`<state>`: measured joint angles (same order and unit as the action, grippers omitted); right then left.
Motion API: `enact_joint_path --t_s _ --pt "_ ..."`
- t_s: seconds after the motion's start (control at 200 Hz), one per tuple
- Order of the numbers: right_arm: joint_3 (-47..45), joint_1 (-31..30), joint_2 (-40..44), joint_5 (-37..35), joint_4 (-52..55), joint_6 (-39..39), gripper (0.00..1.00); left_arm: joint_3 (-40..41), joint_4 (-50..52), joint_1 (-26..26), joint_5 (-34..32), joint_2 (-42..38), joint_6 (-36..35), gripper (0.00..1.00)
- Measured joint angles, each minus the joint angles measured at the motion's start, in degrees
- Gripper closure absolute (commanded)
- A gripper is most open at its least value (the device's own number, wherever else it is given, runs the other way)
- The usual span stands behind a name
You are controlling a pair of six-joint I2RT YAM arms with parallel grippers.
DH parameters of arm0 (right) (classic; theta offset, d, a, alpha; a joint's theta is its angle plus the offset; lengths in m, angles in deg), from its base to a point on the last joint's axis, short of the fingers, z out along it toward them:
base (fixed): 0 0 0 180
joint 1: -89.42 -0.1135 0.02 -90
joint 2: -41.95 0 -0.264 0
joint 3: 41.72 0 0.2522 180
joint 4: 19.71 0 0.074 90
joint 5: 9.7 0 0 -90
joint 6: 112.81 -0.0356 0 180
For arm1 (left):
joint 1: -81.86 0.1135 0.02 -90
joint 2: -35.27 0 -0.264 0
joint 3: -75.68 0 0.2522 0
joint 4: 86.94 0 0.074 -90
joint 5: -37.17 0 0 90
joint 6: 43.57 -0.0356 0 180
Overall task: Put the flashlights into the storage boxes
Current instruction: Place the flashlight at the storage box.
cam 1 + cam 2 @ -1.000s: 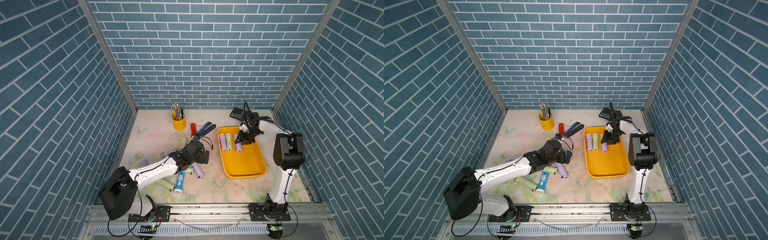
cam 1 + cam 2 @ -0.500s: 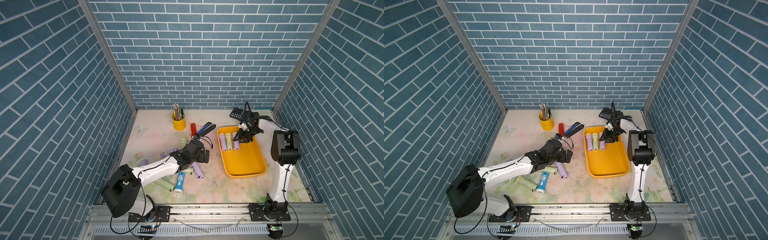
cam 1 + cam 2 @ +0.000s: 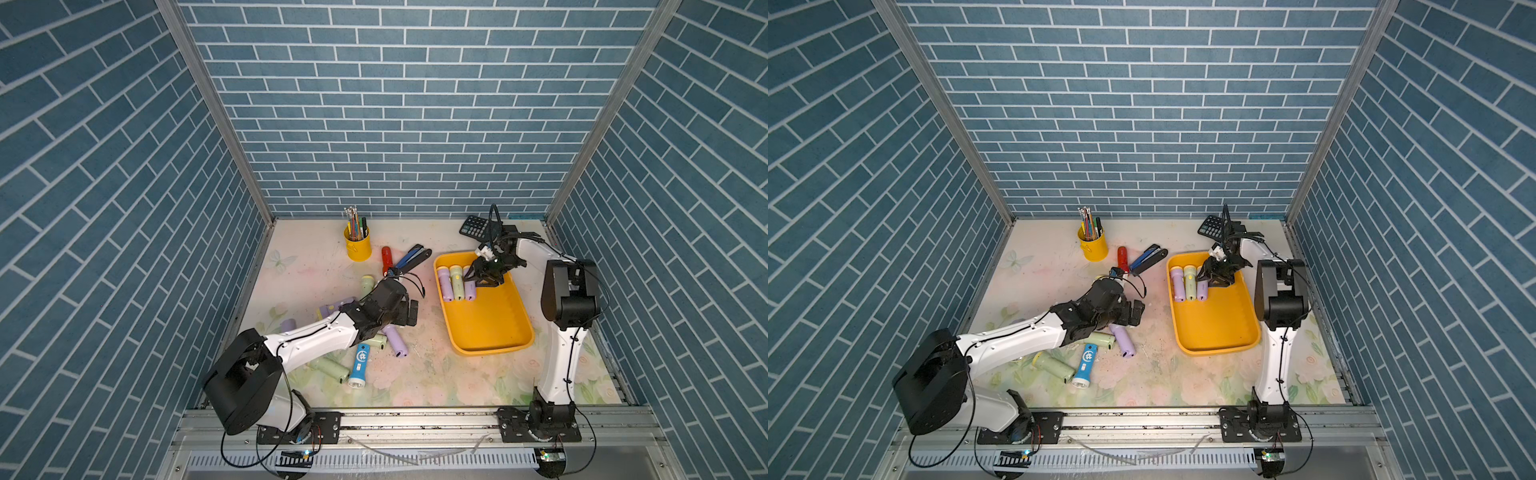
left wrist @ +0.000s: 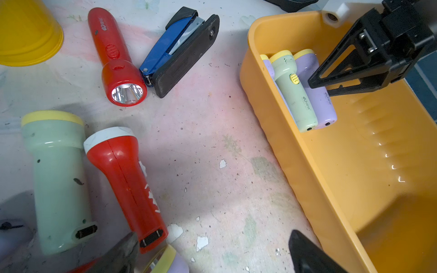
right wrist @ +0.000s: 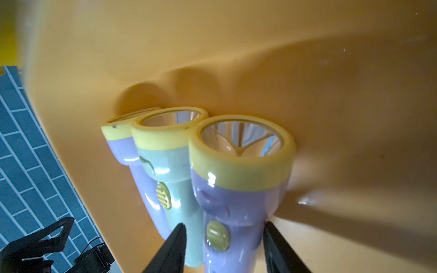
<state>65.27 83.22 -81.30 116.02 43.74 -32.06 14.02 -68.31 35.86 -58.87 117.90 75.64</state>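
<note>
The yellow storage box (image 3: 490, 332) (image 3: 1217, 328) lies at the right. At its far end three flashlights lie side by side: lilac (image 3: 445, 284), pale green (image 3: 457, 282) and lilac (image 3: 470, 289) (image 5: 238, 201). My right gripper (image 3: 478, 282) (image 5: 222, 227) straddles the last lilac one, its jaws parted with a gap on one side. My left gripper (image 3: 411, 311) (image 4: 212, 236) hangs open over bare table beside a red flashlight (image 4: 127, 184). Loose flashlights lie around it: red (image 3: 386, 257), blue (image 3: 359, 363), lilac (image 3: 395, 343), green (image 3: 330, 368).
A yellow pen cup (image 3: 357, 245) stands at the back. A blue-and-black stapler (image 3: 411, 257) lies next to the far red flashlight. A calculator (image 3: 473, 226) sits behind the box. Brick-patterned walls close in three sides.
My right gripper shifted the lilac flashlight at the far end of the box closer to the green one, and its jaws have come apart. The left arm has hardly moved.
</note>
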Motion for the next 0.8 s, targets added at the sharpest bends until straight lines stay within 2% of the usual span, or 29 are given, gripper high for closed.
enact_joint_path --t_s 0.1,0.265,0.58,0.8 --pt "0.0 0.0 0.02 -0.13 -0.09 -0.37 0.38 0.04 -0.04 0.0 0.11 0.0 0.04 0.0" --pt "0.0 0.09 0.2 -1.01 -0.68 -1.05 0.33 0.37 -0.63 0.0 0.13 -0.02 0.28 0.0" --pt "-0.09 0.15 3.28 -3.06 -1.51 -1.31 0.32 0.68 -0.85 0.02 0.5 -0.81 0.66 0.01" --pt "-3.58 -0.48 12.68 -5.81 -2.08 -1.66 0.33 1.09 -0.09 0.02 1.31 -4.35 1.36 0.01"
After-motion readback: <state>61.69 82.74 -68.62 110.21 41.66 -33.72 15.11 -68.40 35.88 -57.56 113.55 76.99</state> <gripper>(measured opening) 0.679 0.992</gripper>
